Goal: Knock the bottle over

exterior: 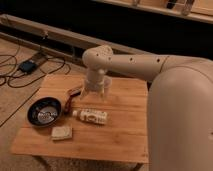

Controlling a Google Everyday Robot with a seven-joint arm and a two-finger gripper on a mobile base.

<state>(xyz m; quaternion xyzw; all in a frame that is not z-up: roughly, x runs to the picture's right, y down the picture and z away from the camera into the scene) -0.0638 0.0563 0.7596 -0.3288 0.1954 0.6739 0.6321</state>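
The bottle (90, 116), clear-whitish with a white cap and pale label, lies on its side on the wooden table (125, 135), cap pointing left toward the black bowl (44, 111). My gripper (95, 94) hangs just behind and above the bottle, pointing down at the table, apart from the bottle. The big cream arm reaches in from the right.
A small dark red-brown object (75, 91) lies left of the gripper, just right of the bowl. A tan sponge-like block (61, 132) lies near the table's front left. Cables and a power box (27, 65) lie on the floor at the left. A dark wall runs behind the table.
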